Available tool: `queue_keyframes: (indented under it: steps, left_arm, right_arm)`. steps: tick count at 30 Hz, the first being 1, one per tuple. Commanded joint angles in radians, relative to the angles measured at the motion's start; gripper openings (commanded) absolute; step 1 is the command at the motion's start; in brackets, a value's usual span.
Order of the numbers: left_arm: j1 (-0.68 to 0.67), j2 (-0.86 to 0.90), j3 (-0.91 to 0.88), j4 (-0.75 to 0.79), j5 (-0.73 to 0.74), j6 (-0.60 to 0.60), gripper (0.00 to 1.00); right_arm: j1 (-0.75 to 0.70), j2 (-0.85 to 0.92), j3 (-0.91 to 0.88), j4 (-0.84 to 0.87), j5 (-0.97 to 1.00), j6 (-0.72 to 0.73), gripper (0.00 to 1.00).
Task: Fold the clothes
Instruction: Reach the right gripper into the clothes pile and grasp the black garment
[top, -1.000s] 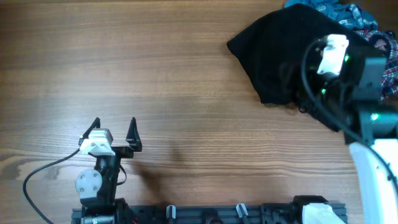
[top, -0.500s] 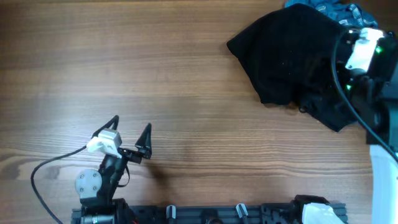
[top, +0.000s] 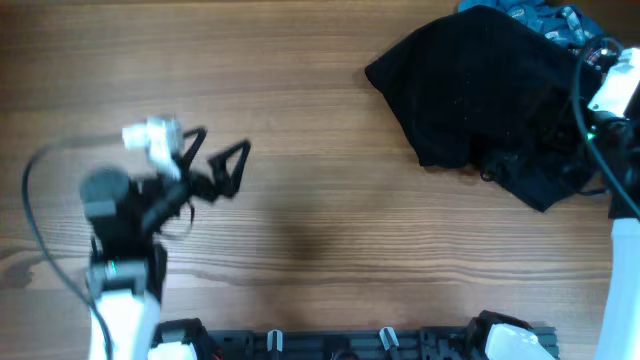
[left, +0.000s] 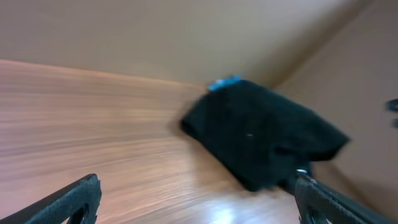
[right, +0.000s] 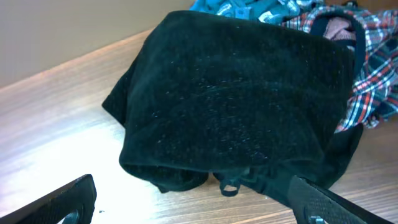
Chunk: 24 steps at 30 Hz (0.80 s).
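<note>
Black clothes (top: 470, 90) unmoved; left gripper (top: 225, 141) advanced, right gripper (right: 193, 186) withdrew rightward, both apparently open.

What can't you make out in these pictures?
Left wrist view: motion blur smears the black garment; no buttons or weave readable.
Overhead: the teal garment is cut by the top edge; the right arm mostly covers the plaid garment.
Right wrist view: the black garment covers whatever lies beneath; the plaid garment runs off the right edge.

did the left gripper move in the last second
Yes. In the overhead view the left gripper has swung up the frame, away from the rail along the near edge, and now points toward the black garment, jaws open.
</note>
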Motion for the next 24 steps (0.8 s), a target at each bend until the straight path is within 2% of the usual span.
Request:
queue_keyframes:
  steps: [1,5,9,11,14,17,21,24]
  left_arm:
    - [-0.004,0.261,0.162,-0.023,0.243,-0.013,1.0]
    - [-0.046,0.436,0.233,-0.005,0.259,-0.013,1.0]
    - [-0.076,0.54,0.234,0.108,0.255,-0.014,1.0]
    - [-0.079,0.573,0.234,0.139,0.255,-0.06,1.0]
    - [-0.082,0.593,0.234,0.152,0.254,-0.091,1.0]
    - [-0.082,0.593,0.234,0.144,0.243,-0.039,1.0]
    - [-0.089,0.593,0.238,0.145,0.128,-0.033,1.0]
    - [-0.116,0.593,0.242,0.144,0.026,0.021,1.0]
  right_arm:
    - [-0.085,0.056,0.016,0.0,-0.117,-0.001,1.0]
    - [-0.158,0.124,0.016,-0.003,-0.2,-0.05,1.0]
    - [-0.195,0.156,0.016,0.002,-0.201,-0.058,0.99]
    - [-0.212,0.16,0.016,0.005,-0.201,-0.055,0.99]
    - [-0.251,0.177,0.016,0.027,-0.214,-0.009,1.0]
    - [-0.299,0.214,0.015,0.034,-0.253,0.064,1.0]
    - [-0.343,0.297,0.015,0.012,-0.357,0.096,0.99]
    - [-0.346,0.354,0.015,0.011,-0.416,0.122,1.0]
